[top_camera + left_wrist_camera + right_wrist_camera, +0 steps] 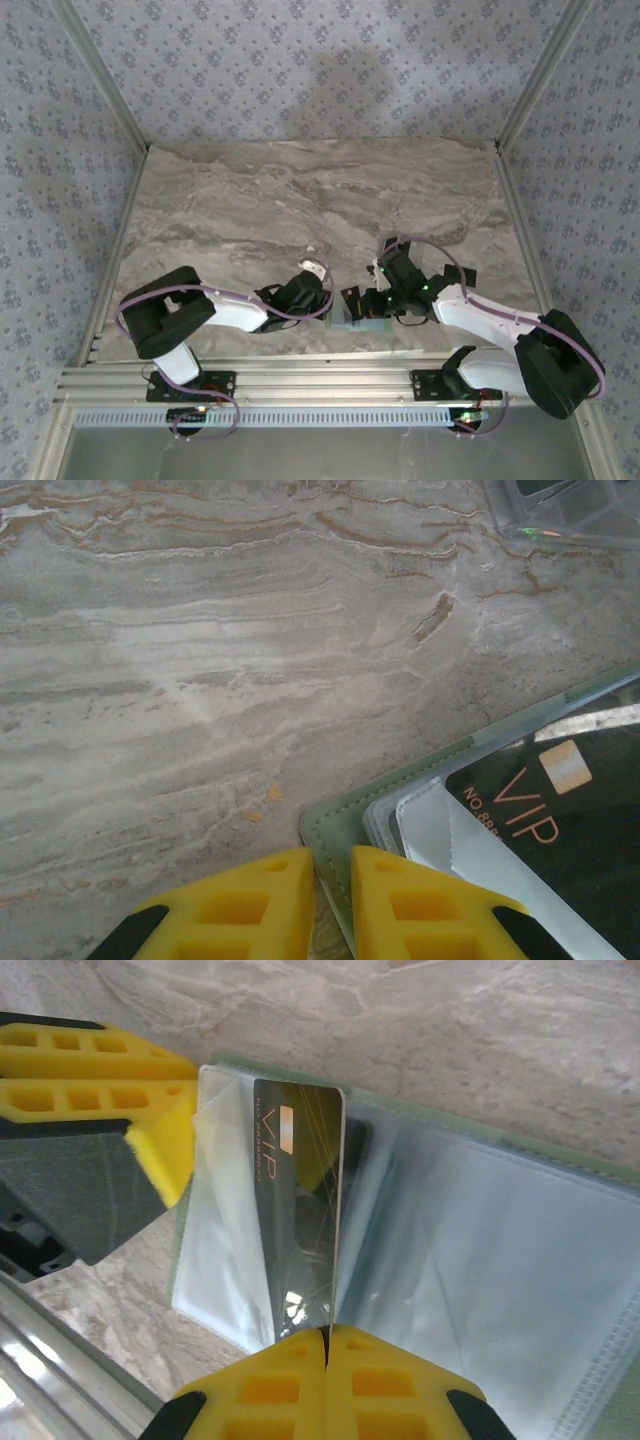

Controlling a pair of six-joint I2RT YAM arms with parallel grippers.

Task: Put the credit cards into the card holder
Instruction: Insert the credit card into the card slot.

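right tool (327,1338) tight on a credit card (300,1200), left tool (332,885) seemingly tight on card holder (337,825) edge

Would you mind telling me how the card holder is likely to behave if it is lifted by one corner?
Probably floppy: the card holder is a stitched soft cover with thin clear sleeves that bow and wrinkle. The glossy sleeves look slippery, so the card may slide easily against them. It seems light, apt to skid when pushed.

wide marble table (300,190) beyond me is open to pass. close in, my left gripper (190,1080) pinching the card holder (480,1220) and the credit card (300,1210) in my right gripper (328,1345) crowd the gap.
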